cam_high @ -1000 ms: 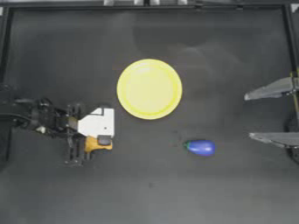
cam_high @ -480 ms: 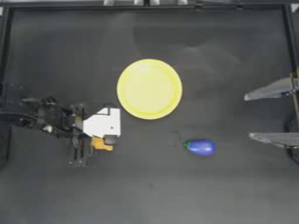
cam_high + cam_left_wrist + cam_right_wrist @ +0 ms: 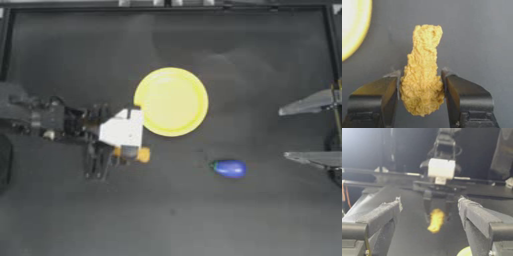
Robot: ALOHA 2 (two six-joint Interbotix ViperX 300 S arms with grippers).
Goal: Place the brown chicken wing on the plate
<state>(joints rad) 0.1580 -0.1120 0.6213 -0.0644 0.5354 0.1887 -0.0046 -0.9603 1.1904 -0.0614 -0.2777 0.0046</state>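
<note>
Your left gripper (image 3: 130,152) sits left of centre in the top view, clamped on the chicken wing (image 3: 423,75), which pokes out just below and left of the yellow plate (image 3: 171,102). Carry the wing up and right until it is well inside the rim, lower it, then open; letting go near the edge risks it rolling off.

The left wrist view shows what the top view hides: both jaws press the wing's thick end, its narrow end pointing away. The right wrist view suggests the wing hangs clear of the table.

Your right gripper (image 3: 314,131) waits at the right edge, jaws spread wide, near the blue toy (image 3: 230,168).
</note>
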